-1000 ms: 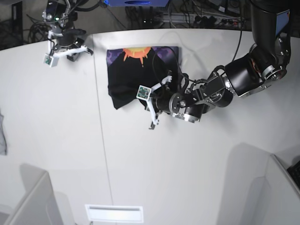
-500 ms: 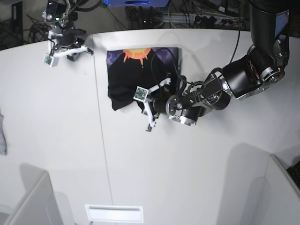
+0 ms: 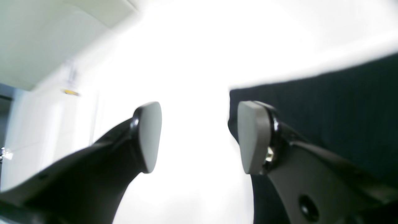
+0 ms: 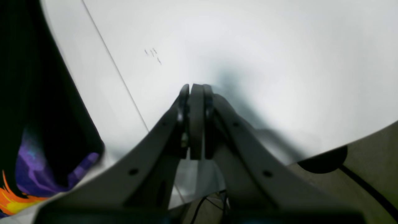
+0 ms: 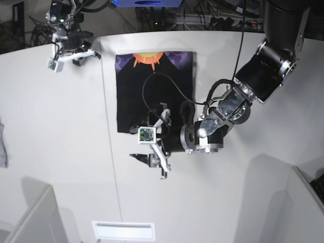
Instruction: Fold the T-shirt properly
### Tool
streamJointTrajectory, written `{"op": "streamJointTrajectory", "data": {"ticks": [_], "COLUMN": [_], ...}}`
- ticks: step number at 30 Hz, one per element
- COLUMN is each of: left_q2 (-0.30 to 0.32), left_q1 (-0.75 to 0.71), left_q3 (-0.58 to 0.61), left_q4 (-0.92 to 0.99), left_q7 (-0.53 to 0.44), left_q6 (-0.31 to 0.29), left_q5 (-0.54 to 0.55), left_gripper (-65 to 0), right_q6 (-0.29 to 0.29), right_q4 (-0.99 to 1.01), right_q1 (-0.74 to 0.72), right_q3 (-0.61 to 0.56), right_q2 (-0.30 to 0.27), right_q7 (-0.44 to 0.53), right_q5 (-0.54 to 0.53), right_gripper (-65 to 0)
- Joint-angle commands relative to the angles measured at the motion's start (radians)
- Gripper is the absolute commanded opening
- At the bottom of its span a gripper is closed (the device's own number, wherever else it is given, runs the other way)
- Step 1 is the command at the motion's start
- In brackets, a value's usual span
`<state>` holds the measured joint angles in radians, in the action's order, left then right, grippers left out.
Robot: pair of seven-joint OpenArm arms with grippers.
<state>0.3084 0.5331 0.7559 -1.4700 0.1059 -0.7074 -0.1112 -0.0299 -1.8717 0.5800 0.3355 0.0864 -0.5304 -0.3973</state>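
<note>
The black T-shirt (image 5: 152, 96) lies folded as a flat rectangle on the white table (image 5: 61, 131), with the orange sun and purple print at its far edge. My left gripper (image 5: 152, 164) is open and empty, just in front of the shirt's near edge. In the left wrist view its jaws (image 3: 199, 137) stand wide apart over bare table, with the shirt's black corner (image 3: 326, 109) behind the right finger. My right gripper (image 5: 81, 54) is shut and empty at the far left, beside the shirt. The right wrist view shows it (image 4: 196, 121) closed, with the shirt (image 4: 31, 93) to the left.
A small grey cloth scrap (image 5: 2, 144) lies at the table's left edge. White partitions stand at the front left (image 5: 30, 217) and front right (image 5: 298, 212). A slot (image 5: 123, 230) sits at the front edge. Cables lie behind the table.
My left gripper moved from the shirt's crumpled lower edge toward the table's front and now stands off the cloth. The shirt's lower part now lies stretched out flat. The right arm has not moved.
</note>
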Motion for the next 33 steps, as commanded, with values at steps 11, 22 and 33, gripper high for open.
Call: {"op": "streamJointTrajectory", "data": {"ticks": [11,22,33], "left_q2": [0.013,0.102,0.107], "left_q1": [-0.359,-0.813,-1.295], "left_q3": [-0.468,-0.882,-1.159], "left_q4": [-0.255,-0.461,-0.501], "left_q7": [-0.013,-0.018,-0.016], "left_q6": [0.009,0.009,0.009], "left_q5": [0.006,0.276,0.276], "left_gripper": [-65.0,-65.0,-65.0], "right_q6": [0.012,0.012,0.012], "right_q4": [-0.022,-0.078,-0.156], "right_q1": [0.045,0.191,0.507], "right_q3": [-0.019,-0.272,-0.298], "right_q2": [-0.075,-0.116,-0.179], "right_q7": [0.178,0.385,0.361], "right_q5": [0.028,0.470,0.486], "right_gripper": [-65.0,-65.0,-65.0]}}
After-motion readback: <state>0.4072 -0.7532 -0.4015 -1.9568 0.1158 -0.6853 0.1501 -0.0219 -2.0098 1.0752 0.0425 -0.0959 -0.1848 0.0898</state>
